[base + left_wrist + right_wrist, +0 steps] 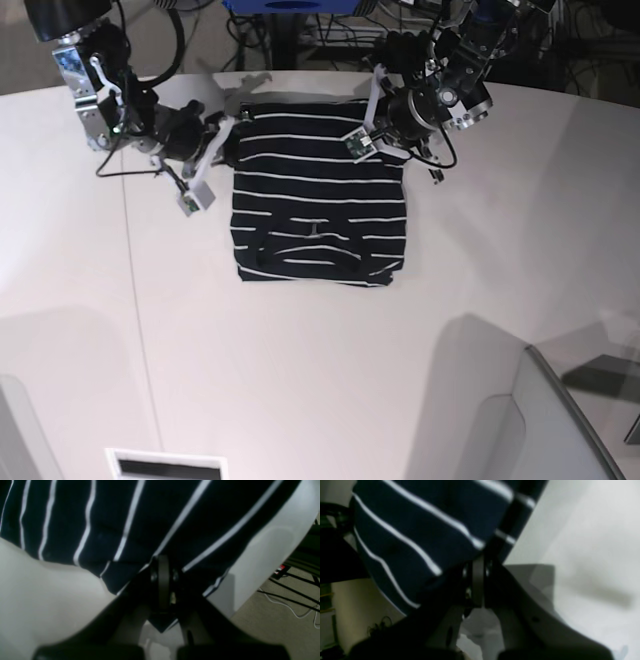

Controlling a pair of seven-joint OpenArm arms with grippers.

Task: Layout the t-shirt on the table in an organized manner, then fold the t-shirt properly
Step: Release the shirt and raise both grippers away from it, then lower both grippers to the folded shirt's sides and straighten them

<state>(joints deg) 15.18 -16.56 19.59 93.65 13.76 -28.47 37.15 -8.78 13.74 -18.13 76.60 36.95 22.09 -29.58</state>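
The t-shirt (318,195), dark navy with thin white stripes, lies as a rough rectangle on the white table (300,370), towards its far edge. My left gripper (374,112) is at the shirt's far right corner. In the left wrist view this gripper (162,563) is shut with the striped cloth (150,517) pinched between its fingers. My right gripper (232,130) is at the far left corner. It too is shut (478,566) on the fabric (420,530), which rises away from it. The near hem rests flat with a few wrinkles.
A thin seam (135,300) runs down the table's left part. A pale, boxy object (520,420) stands at the near right, and a white slot (165,465) sits at the near edge. Cables lie on the floor (287,597) past the table's curved rim.
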